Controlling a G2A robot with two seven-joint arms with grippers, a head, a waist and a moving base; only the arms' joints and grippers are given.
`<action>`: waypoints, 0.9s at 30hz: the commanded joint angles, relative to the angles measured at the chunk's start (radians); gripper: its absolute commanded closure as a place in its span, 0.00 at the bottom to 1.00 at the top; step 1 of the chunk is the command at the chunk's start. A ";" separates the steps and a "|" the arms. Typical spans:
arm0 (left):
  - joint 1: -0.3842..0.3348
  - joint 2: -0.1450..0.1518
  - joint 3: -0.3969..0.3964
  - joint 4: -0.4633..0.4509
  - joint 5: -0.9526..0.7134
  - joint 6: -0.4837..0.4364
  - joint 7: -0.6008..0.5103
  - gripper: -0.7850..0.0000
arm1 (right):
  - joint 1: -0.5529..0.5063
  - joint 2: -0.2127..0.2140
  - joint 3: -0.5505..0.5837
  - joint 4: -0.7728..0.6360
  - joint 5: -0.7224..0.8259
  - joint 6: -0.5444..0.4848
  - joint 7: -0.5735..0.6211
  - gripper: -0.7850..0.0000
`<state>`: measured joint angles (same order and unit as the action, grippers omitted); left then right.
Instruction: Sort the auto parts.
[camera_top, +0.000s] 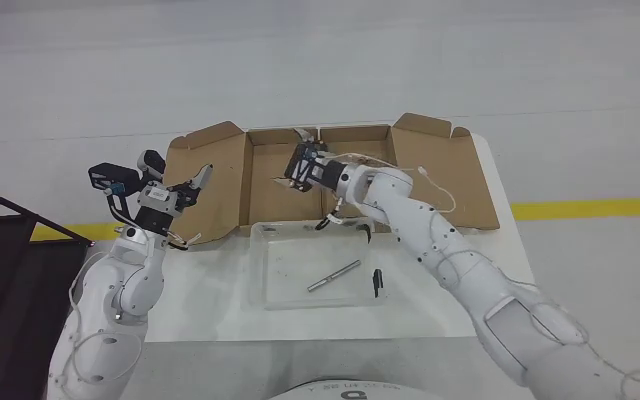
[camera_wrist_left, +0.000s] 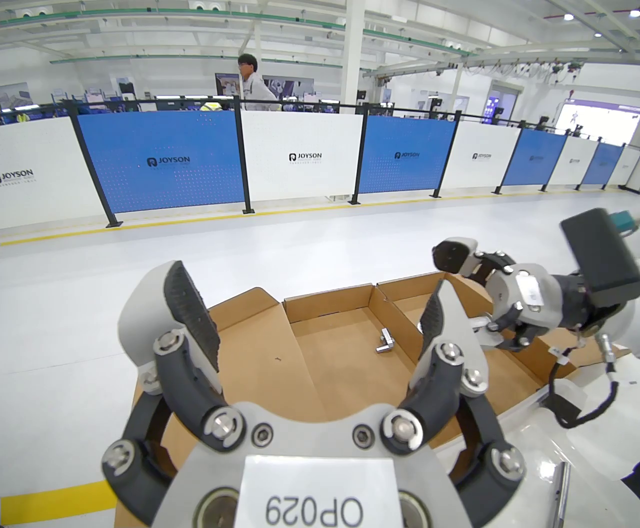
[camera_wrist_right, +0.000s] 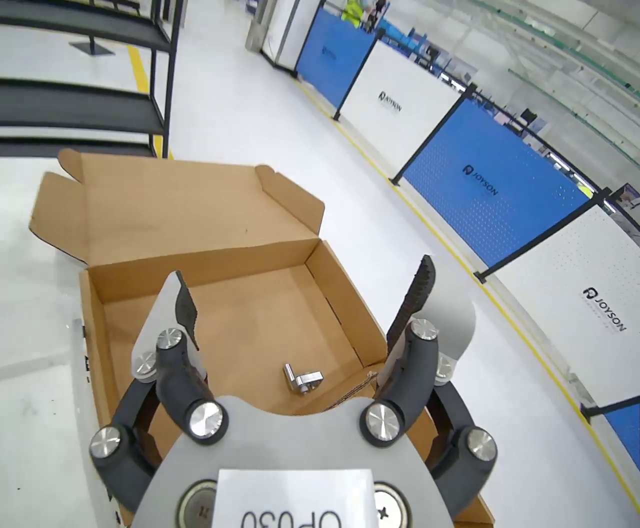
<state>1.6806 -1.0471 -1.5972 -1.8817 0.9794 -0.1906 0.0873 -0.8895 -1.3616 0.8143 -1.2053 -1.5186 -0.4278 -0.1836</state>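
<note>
A small silver metal part (camera_wrist_right: 302, 378) lies on the floor of the left compartment of the open cardboard box (camera_top: 262, 205); it also shows as the silver part (camera_wrist_left: 385, 342). My right gripper (camera_wrist_right: 305, 295) hangs open over that compartment, well above the part, with nothing between its fingers; from above the right gripper (camera_top: 297, 165) sits at the box's middle divider. My left gripper (camera_wrist_left: 320, 300) is open and empty, held off the table's left side beside the box flap, shown from above as the left gripper (camera_top: 190, 185). A thin metal rod (camera_top: 333, 276) and a small black part (camera_top: 377, 282) lie in the clear tray (camera_top: 262, 285).
The box's flaps spread out to both sides, with the right flap (camera_top: 455, 170) reaching toward the table's right edge. A black shelf rack (camera_wrist_right: 100, 75) stands on the floor beyond the table. Blue and white barrier panels (camera_wrist_left: 300, 160) line the room behind.
</note>
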 joint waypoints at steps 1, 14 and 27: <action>0.000 0.000 0.000 0.000 0.000 0.000 0.000 0.00 | -0.038 0.024 0.056 -0.037 -0.007 -0.063 -0.073 0.00; 0.000 0.000 0.000 0.000 0.000 0.000 0.000 0.00 | -0.226 0.124 0.312 -0.198 0.024 -0.406 -0.436 0.00; 0.000 0.000 0.000 0.000 0.000 0.000 0.000 0.00 | -0.226 0.124 0.312 -0.198 0.024 -0.406 -0.436 0.00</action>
<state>1.6806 -1.0471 -1.5972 -1.8817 0.9794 -0.1906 0.0873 -1.1157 -1.2372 1.1260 -1.4030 -1.4945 -0.8339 -0.6197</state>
